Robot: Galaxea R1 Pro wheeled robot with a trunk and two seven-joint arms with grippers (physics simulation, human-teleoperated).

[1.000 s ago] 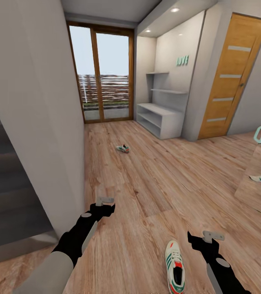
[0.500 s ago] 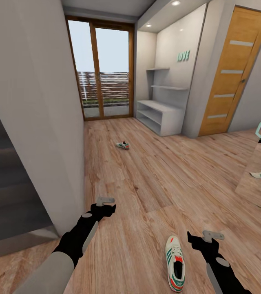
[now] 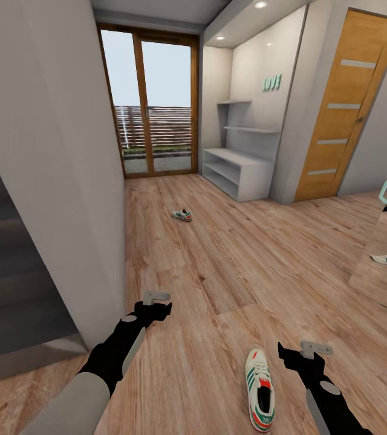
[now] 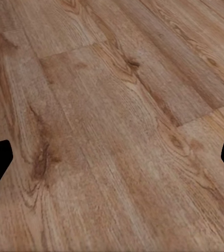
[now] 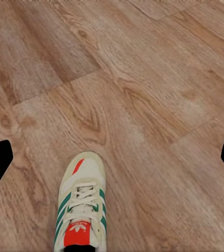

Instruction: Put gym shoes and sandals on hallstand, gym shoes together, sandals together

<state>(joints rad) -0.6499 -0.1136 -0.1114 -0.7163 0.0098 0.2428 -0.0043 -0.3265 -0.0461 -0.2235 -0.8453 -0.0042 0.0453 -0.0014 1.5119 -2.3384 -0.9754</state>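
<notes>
- Right wrist view shows the two dark fingertips of the right gripper [image 5: 112, 163] far apart at the picture's edges, so its jaws stand wide and hold nothing; the toe and laces of the near gym shoe [image 5: 83, 205] lie between them, lower down on the corridor floor [image 5: 159, 79].
- From the head view, the right gripper [image 3: 305, 350] hovers just beside this shoe [image 3: 259, 396], on its right side, not touching it.
- The left gripper [image 3: 156, 300] is also wide and empty, over bare planks.
- I judge the shoe to be light, with a soft upper and a stiffer sole; a grasp across the sides at the laces or the collar seems safest.
- The second gym shoe [image 3: 182, 214] lies well apart, nearer the hallstand [image 3: 242, 172].
- I see no sandals from here.
</notes>
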